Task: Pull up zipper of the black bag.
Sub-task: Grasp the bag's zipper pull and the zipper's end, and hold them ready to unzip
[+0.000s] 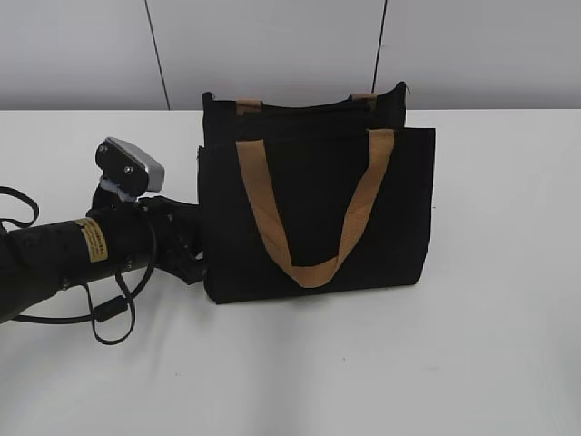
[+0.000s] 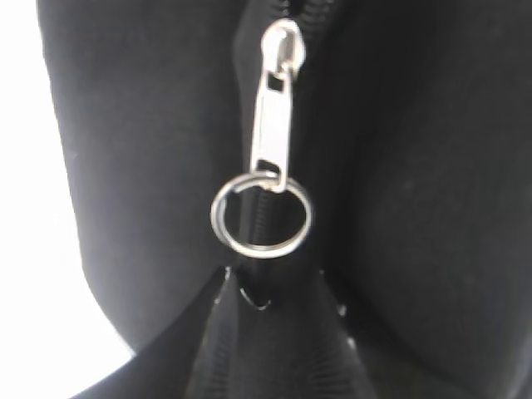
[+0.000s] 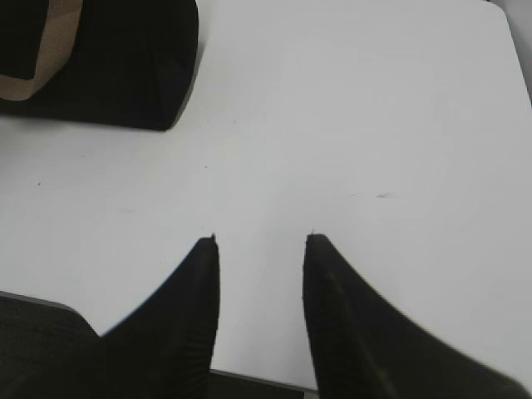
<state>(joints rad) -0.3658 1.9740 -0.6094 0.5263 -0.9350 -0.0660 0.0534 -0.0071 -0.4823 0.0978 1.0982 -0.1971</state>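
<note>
Reaching in from the lower left of the exterior view, left arm (image 1: 82,250): a black tube with a yellow label and a looped cable, its wrist camera (image 1: 132,165) silver-grey on top, its front end pressed against the bag's left side.
Left gripper (image 1: 188,243): dark against dark fabric at the left centre of the exterior view; whether its fingers are spread or pressed together, I cannot tell, and the left wrist view shows no fingers clearly.
Black bag (image 1: 313,195): upright at the centre of the exterior view on the white table (image 1: 490,345), front panel facing the camera.
Handles: one tan loop handle (image 1: 313,263) hanging down the front in a U; two tan tabs at the back rim near the top of the frame.
Zipper (image 2: 278,108): in the upper centre of the left wrist view, a silvery pull hanging from its slider, with a split ring (image 2: 262,218) through its lower end, lying over the black zip line.
Right gripper (image 3: 259,283): at the lower centre of the right wrist view, two black fingers spread with bare table between them, holding nothing; the bag's corner sits in the upper left of that frame, well apart.
</note>
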